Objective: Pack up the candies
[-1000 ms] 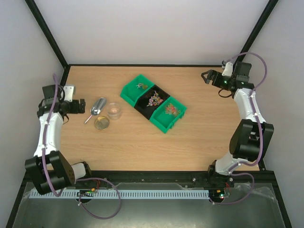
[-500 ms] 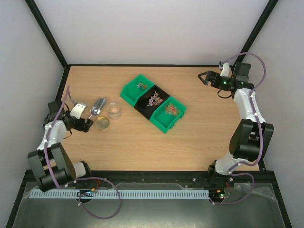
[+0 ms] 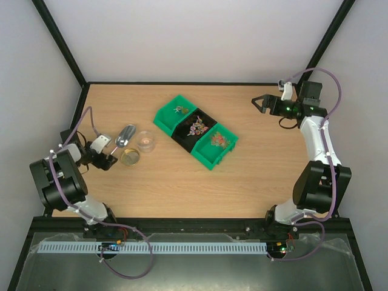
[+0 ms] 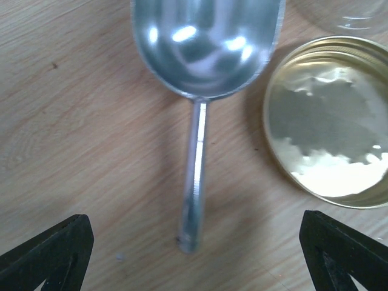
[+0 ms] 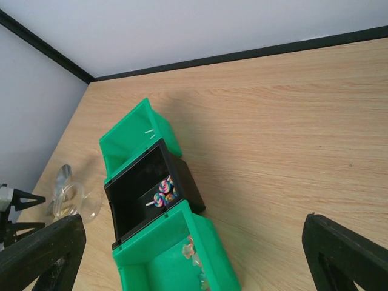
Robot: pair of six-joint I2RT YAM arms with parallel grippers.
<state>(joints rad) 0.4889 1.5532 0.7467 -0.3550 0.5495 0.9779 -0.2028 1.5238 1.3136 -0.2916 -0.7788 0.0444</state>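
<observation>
Candies (image 3: 197, 127) lie in the green and black bins (image 3: 209, 160) on the table (image 3: 254, 176). Left claw (image 4: 194, 248) is spread wide by the metal scoop (image 4: 206, 42). Right claw (image 3: 262, 102) is spread wide too, far off.

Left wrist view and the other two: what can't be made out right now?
- Left wrist: the jar is cut off by the top edge, so only a sliver shows.
- Top external: the candies are too small to count or sort by colour.
- Right wrist: part of the inside of the far green bin is hidden by its own wall.
- Right wrist: the near green bin is cut off by the bottom edge, so its contents are only partly seen.
</observation>
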